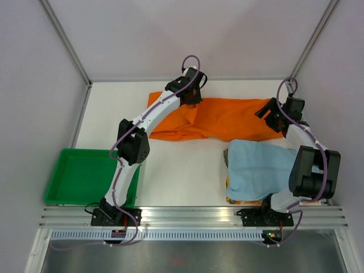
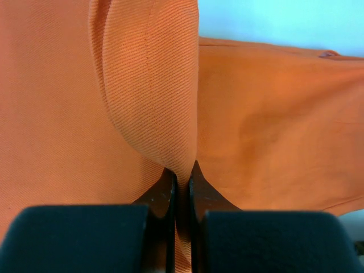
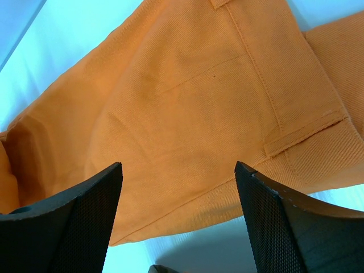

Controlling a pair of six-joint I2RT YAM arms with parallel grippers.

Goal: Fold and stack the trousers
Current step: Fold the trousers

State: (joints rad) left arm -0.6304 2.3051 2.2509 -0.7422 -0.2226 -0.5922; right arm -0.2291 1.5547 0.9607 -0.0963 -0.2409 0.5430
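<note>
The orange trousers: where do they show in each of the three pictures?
Top external: orange trousers across the far table.
Left wrist: filling the frame, a fold pinched in the left claw.
Right wrist: filling most, beyond the open right claw.
Shared landmark: that white table.

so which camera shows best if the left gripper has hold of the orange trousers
The left wrist view: the left gripper is shut on a raised fold of the orange trousers. The top view shows only the wrist over the trousers, fingers hidden. The right wrist view shows just trousers below the open right gripper.
</note>
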